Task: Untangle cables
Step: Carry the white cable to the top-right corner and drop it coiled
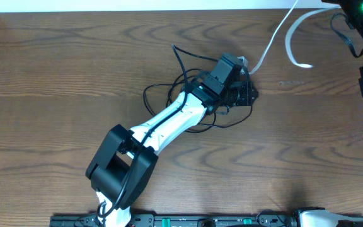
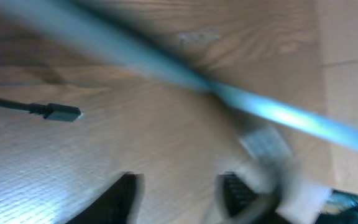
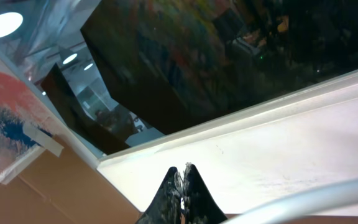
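Fingers (image 2: 120, 199) apart near white cable (image 2: 278, 112): L wrist.

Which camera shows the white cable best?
Overhead: the white cable runs sharp from the tangled black cables to the top right corner. Left wrist shows only a blurred stretch; right wrist, a pale arc at its bottom edge.

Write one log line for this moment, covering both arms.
left gripper: jaws open, near white cable | right gripper: jaws shut | black cables: tangled
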You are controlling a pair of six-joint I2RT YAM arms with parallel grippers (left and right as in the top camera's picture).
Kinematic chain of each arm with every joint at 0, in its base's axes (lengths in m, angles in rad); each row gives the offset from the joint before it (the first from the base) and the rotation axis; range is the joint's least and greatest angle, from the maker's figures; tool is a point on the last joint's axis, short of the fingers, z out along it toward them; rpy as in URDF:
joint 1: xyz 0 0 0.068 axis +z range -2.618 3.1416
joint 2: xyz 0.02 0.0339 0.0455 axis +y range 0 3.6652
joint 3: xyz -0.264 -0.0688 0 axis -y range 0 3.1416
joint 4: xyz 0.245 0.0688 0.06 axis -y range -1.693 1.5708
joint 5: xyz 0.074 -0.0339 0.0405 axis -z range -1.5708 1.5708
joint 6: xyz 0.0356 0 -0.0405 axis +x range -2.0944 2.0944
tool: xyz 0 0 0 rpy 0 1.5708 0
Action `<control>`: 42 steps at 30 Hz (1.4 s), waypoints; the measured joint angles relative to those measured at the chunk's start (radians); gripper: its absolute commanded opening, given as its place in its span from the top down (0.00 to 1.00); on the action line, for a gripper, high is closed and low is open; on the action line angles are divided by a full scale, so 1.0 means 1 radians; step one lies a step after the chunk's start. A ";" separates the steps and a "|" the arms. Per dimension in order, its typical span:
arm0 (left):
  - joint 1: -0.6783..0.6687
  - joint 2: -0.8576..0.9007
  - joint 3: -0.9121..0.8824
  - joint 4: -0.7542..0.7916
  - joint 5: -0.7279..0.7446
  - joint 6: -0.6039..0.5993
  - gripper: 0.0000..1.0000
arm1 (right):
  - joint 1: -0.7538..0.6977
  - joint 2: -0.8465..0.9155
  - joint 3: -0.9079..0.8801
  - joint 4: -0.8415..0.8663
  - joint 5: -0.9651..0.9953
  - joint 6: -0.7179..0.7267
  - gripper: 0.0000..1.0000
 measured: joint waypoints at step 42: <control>0.318 -0.252 0.000 -0.214 0.248 0.158 0.87 | -0.521 0.575 0.210 0.037 0.185 -0.300 0.99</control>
